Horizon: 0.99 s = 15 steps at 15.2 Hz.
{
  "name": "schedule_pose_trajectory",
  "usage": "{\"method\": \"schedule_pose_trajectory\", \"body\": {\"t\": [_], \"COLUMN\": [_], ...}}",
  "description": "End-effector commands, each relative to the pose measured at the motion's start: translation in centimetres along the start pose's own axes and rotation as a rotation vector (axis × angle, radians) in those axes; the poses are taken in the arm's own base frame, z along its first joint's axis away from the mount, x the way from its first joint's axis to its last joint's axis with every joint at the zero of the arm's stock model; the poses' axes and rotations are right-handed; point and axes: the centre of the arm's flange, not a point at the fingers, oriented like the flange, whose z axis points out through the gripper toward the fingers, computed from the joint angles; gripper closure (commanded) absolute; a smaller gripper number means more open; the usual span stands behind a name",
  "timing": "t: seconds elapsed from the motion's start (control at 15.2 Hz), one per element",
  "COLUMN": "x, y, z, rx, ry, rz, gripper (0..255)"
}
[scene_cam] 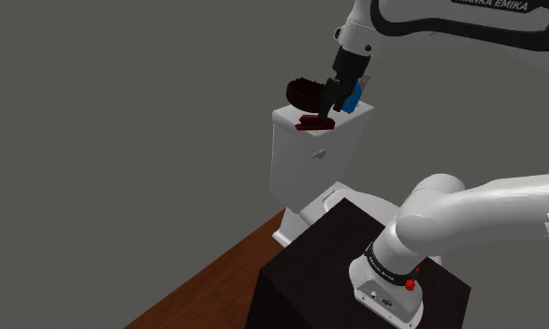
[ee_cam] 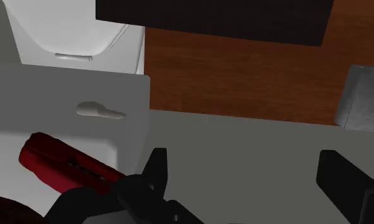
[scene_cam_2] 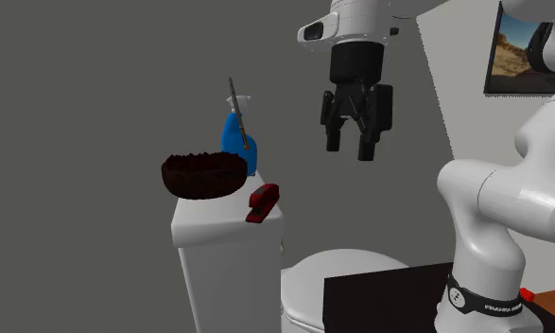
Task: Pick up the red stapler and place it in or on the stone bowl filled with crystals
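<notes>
A red stapler (scene_cam_2: 263, 202) lies at the edge of a white toilet tank lid (scene_cam_2: 214, 219), beside a dark bowl (scene_cam_2: 203, 174) with a dark lumpy filling. My black gripper (scene_cam_2: 351, 147) hangs open in the air, above the lid and off to the second exterior view's right of the stapler. The shoulder view has the gripper (scene_cam: 326, 110) just over the stapler (scene_cam: 311, 121), with the bowl (scene_cam: 305, 92) behind. In the wrist view the stapler (ee_cam: 64, 165) lies outside one finger (ee_cam: 157, 168), and nothing is between the fingers. The gripper (ee_cam: 249, 172) looks down past the tank's side.
A blue spray bottle (scene_cam_2: 238, 142) stands on the lid behind the bowl and stapler. The white toilet seat (scene_cam_2: 346, 279) is below the tank. My dark stand (scene_cam: 356, 271) sits in front on a wooden floor (ee_cam: 243, 70). A grey block (ee_cam: 364, 95) stands on the floor.
</notes>
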Motion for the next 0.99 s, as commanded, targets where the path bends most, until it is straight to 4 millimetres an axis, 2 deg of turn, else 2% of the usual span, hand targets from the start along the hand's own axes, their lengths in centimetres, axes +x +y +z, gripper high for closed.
{"method": "schedule_pose_trajectory", "body": {"t": [0.0,0.46,0.92], "x": [0.0,3.3,9.4], "y": [0.0,7.7,13.3], "z": [0.0,3.3,6.9], "rx": [0.0,-0.02,-0.04], "ry": [0.0,-0.069,-0.137], "rz": [0.0,-0.445,-0.89], "gripper": [0,0,0]}}
